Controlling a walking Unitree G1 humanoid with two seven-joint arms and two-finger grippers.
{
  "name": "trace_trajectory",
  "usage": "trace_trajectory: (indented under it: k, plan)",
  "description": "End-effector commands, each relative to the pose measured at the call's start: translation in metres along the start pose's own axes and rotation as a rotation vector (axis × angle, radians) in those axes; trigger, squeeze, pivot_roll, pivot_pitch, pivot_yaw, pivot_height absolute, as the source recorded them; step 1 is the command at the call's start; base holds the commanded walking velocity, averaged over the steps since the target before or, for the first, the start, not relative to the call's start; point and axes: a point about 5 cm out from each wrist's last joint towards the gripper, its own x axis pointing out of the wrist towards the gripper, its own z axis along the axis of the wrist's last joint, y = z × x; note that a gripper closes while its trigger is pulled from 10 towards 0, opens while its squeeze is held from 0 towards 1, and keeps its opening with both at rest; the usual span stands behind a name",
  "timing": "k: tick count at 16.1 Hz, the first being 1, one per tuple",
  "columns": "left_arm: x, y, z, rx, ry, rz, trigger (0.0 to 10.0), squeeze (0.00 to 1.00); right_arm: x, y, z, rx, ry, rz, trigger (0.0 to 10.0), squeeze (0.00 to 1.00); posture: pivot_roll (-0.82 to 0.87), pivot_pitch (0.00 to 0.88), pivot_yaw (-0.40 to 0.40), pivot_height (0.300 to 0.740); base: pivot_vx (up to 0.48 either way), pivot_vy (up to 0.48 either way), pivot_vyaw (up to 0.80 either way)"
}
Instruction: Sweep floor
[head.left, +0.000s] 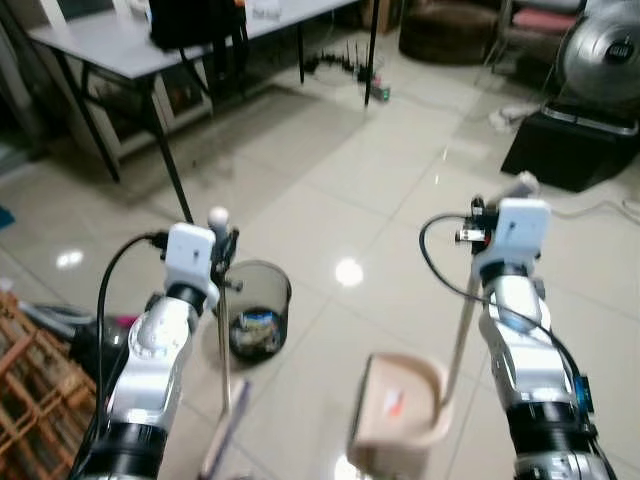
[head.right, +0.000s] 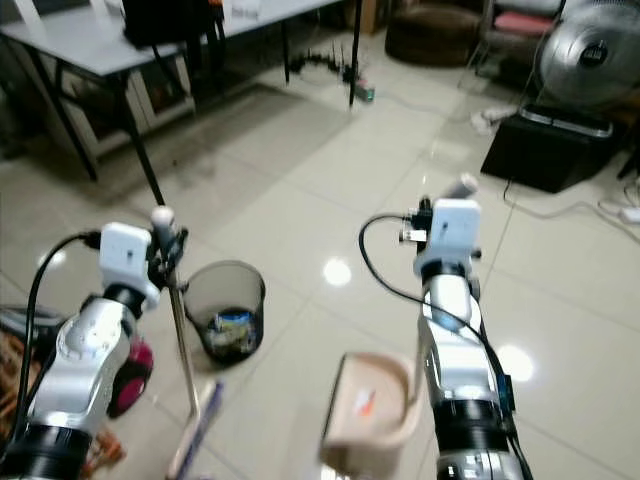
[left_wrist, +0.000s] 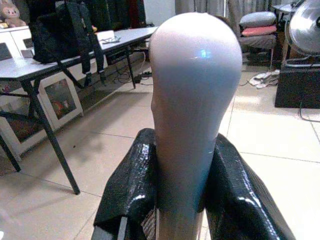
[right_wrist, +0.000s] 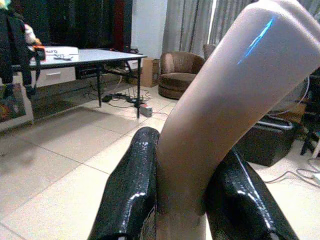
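Observation:
My left gripper (head.left: 226, 250) is shut on the thin metal handle of a broom (head.left: 223, 340), just under its white knob (left_wrist: 195, 80). The broom's head (head.left: 226, 430) hangs low near the floor between my arms. My right gripper (head.left: 482, 222) is shut on the beige handle (right_wrist: 225, 120) of a long-handled dustpan. The beige dustpan pan (head.left: 400, 415) hangs at the bottom of its pole (head.left: 462, 335), with a small orange scrap inside. Both tools are held upright in front of me over the glossy tiled floor (head.left: 350, 200).
A dark mesh waste bin (head.left: 256, 308) with rubbish stands just right of the broom. A folding table (head.left: 130, 45) with black legs is at the back left. A fan (head.left: 605, 50) on a black box (head.left: 575, 145) and floor cables are at the right. A wooden rack (head.left: 30, 390) stands at the near left.

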Motion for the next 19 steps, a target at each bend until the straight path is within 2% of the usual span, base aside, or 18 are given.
trace_trajectory:
  k: [1, 4, 11, 14, 19]
  plan:
    - [0.002, 0.003, 0.009, 0.022, -0.034, 0.001, 10.0, 0.0, 0.002, 0.004, 0.016, 0.031, -0.061, 0.017, 10.0, 0.0, -0.02, 0.0, 0.002, 0.74, 0.0, 0.296, 0.0]
    - [0.001, 0.004, 0.009, 0.029, -0.028, -0.004, 10.0, 0.0, -0.004, 0.008, 0.011, 0.064, -0.03, 0.034, 10.0, 0.0, -0.02, 0.0, 0.0, 0.74, 0.0, 0.409, -0.44]
    - [0.002, 0.004, 0.008, 0.039, -0.025, -0.024, 10.0, 0.0, -0.007, 0.006, 0.008, 0.093, -0.013, 0.024, 10.0, 0.0, -0.02, 0.0, 0.005, 0.74, 0.0, 0.434, -0.54]
    - [0.003, -0.001, 0.012, 0.082, -0.054, -0.057, 10.0, 0.0, -0.008, 0.002, 0.006, 0.083, 0.001, 0.004, 10.0, 0.0, -0.02, 0.0, 0.008, 0.74, 0.0, -0.111, -0.31]
    - [0.006, -0.003, 0.014, 0.083, -0.056, -0.054, 10.0, 0.0, -0.007, -0.005, 0.006, 0.066, 0.007, -0.014, 10.0, 0.0, -0.02, 0.0, 0.01, 0.74, 0.0, -0.48, 0.0]
